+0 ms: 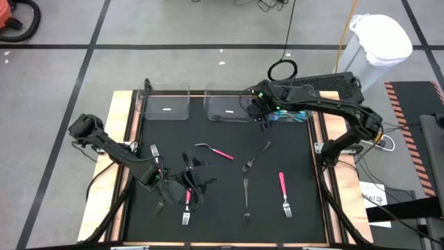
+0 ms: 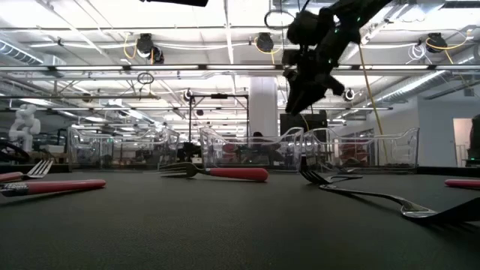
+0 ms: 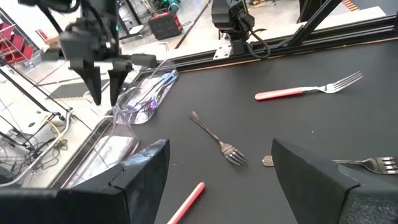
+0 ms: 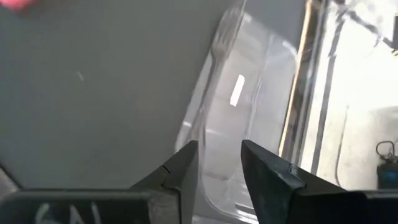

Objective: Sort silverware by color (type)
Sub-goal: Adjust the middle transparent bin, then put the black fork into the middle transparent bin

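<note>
Pink-handled forks point(image 1: 284, 191) point(image 1: 216, 152) and black forks point(image 1: 257, 158) point(image 1: 245, 198) lie flat on the black mat. Another pink fork point(image 1: 187, 205) lies by my left gripper point(image 1: 196, 177), which hovers open over the mat's near left with nothing between its fingers point(image 3: 219, 146). My right gripper point(image 1: 263, 121) hangs open above the clear bins at the far edge point(image 2: 300, 97), holding nothing point(image 4: 219, 149). Below it a slim fork point(image 4: 216, 56) lies in the middle bin point(image 1: 229, 110). The right bin point(image 1: 291, 117) holds teal pieces point(image 3: 149, 102).
A third clear bin point(image 1: 166, 105) stands at the far left of the row. A wooden frame point(image 1: 125, 132) rims the mat. More cutlery point(image 1: 154, 153) lies beside the left arm. The mat's middle point(image 1: 229, 173) has open room between the forks.
</note>
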Controlling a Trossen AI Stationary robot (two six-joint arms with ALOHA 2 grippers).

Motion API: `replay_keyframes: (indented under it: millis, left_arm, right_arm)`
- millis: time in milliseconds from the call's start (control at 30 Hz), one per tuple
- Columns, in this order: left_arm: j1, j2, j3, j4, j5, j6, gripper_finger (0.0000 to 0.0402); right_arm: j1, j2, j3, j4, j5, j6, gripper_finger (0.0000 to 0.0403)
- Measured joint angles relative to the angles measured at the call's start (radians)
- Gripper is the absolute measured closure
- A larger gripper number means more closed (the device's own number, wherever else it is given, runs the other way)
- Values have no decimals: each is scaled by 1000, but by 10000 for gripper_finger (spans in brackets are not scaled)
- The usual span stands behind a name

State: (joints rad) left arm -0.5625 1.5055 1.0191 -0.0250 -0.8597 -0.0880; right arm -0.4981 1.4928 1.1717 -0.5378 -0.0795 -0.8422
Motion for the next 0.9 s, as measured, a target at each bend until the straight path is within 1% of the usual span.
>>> replay_keyframes:
  millis: [200, 333, 400, 567, 833, 900]
  left_arm:
    - [0, 0, 0, 1, 0, 15, 118]
    - [0, 0, 0, 6, 0, 16, 118]
    - [0, 0, 0, 13, 0, 16, 118]
    - [0, 0, 0, 26, 0, 16, 118]
    - [3, 0, 0, 64, 10, 16, 118]
    - [9, 0, 0, 83, -17, 15, 118]
  right_arm:
    - [102, -108, 0, -69, -17, 206, 286]
    - [177, -163, 0, -143, -140, 365, 286]
    - [232, -180, -4, -146, -155, 449, 286]
    - [402, -212, -68, -85, -65, 561, 287]
    - [656, -217, -171, 12, 84, 773, 287]
    - [711, -217, -200, 13, 137, 820, 287]
